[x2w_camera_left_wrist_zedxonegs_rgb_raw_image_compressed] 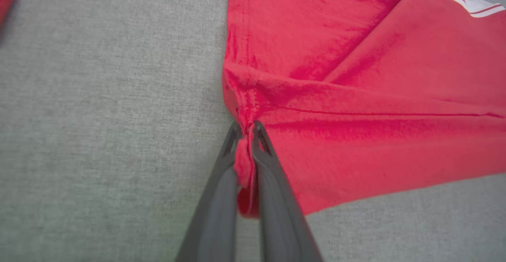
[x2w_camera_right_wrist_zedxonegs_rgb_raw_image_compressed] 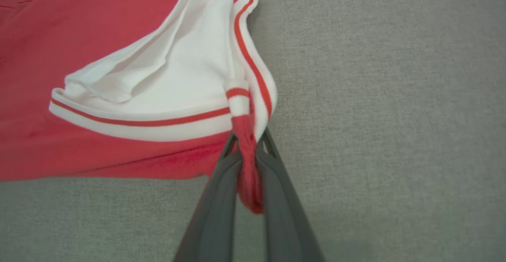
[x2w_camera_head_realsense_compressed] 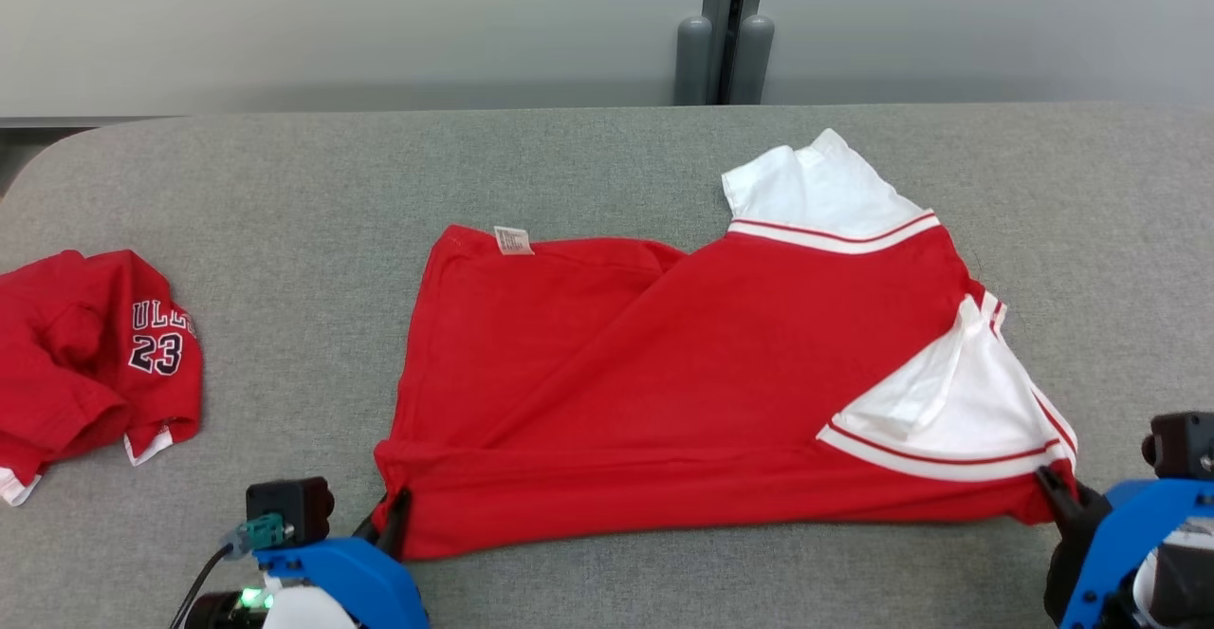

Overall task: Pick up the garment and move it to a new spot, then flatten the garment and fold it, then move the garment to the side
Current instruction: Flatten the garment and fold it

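Observation:
A red garment (x2w_camera_head_realsense_compressed: 683,392) with white sleeves and red-striped white trim lies spread across the middle of the grey table. Its near edge is folded over, and a small label shows at its far left corner. My left gripper (x2w_camera_head_realsense_compressed: 394,520) is shut on the garment's near left corner; the left wrist view shows red cloth (x2w_camera_left_wrist_zedxonegs_rgb_raw_image_compressed: 355,108) pinched between my left gripper's (x2w_camera_left_wrist_zedxonegs_rgb_raw_image_compressed: 246,129) tips. At the near right corner, by the white sleeve (x2w_camera_head_realsense_compressed: 958,401), my right gripper (x2w_camera_head_realsense_compressed: 1053,487) is shut on the cloth. In the right wrist view my right gripper (x2w_camera_right_wrist_zedxonegs_rgb_raw_image_compressed: 248,139) squeezes a bunched red fold just below the striped trim (x2w_camera_right_wrist_zedxonegs_rgb_raw_image_compressed: 158,121).
A second red garment (x2w_camera_head_realsense_compressed: 90,354), crumpled and printed with the number 23, lies at the table's left edge. The grey table (x2w_camera_head_realsense_compressed: 607,164) has bare surface behind and beside the spread garment. A pale wall with a dark post (x2w_camera_head_realsense_compressed: 726,31) stands beyond the far edge.

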Tool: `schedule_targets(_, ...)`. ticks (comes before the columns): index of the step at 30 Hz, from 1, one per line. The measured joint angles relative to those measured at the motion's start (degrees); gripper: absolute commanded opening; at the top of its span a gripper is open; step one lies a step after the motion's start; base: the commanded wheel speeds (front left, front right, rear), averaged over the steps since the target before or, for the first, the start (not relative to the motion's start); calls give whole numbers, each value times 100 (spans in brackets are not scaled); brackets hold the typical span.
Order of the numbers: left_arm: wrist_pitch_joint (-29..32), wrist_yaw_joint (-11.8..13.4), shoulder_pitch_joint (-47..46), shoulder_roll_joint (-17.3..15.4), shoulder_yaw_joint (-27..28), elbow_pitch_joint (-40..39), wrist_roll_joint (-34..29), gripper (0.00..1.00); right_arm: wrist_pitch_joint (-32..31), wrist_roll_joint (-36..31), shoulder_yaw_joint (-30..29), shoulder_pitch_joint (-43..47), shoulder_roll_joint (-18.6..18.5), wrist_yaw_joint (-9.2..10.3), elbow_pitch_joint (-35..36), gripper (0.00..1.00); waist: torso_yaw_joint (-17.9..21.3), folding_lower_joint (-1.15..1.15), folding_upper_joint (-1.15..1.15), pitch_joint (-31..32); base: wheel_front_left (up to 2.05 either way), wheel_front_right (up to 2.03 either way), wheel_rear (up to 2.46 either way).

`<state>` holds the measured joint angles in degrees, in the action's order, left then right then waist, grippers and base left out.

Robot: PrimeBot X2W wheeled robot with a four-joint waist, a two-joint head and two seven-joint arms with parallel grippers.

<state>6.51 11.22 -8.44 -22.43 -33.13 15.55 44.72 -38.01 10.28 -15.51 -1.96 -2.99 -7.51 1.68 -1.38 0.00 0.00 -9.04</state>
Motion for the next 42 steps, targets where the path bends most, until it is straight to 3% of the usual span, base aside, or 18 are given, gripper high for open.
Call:
schedule_targets(10,277,486,878,-308,47,-1021,169,0,-4,648,25,865,14,1,290,0,52,0,0,38,0,0,0)
schedule_targets(11,282,495,904,-314,48,-1065,174,25,29,658,33,877,14,1,264,0,53,0,0,45,0,0,0)
schedule_targets(12,288,498,926,-320,46,-1103,177,81,59,687,32,885,14,1,238,86,53,0,0,51,0,0,0)
schedule_targets(13,296,515,938,-326,43,-1141,177,100,96,703,32,890,14,2,220,100,52,0,0,57,0,0,0)
schedule_targets(20,365,541,840,-467,42,-1446,93,100,398,555,68,663,12,3,460,100,49,0,0,91,0,0,0)
schedule_targets(28,634,403,-58,-600,38,-1383,-132,100,321,88,232,-197,12,2,810,100,36,0,0,7,0,0,0)
schedule_targets(32,783,210,-951,-408,42,-704,-178,100,245,-45,417,-1098,-188,2,405,100,62,0,0,-183,0,0,0)
schedule_targets(37,873,148,-1791,-166,108,113,-201,100,286,-41,723,-1928,-357,2,-109,100,121,0,0,-457,0,0,0)
schedule_targets(42,913,25,-2398,36,116,637,-188,100,380,11,948,-2349,-452,2,-357,100,164,0,0,-728,0,0,0)
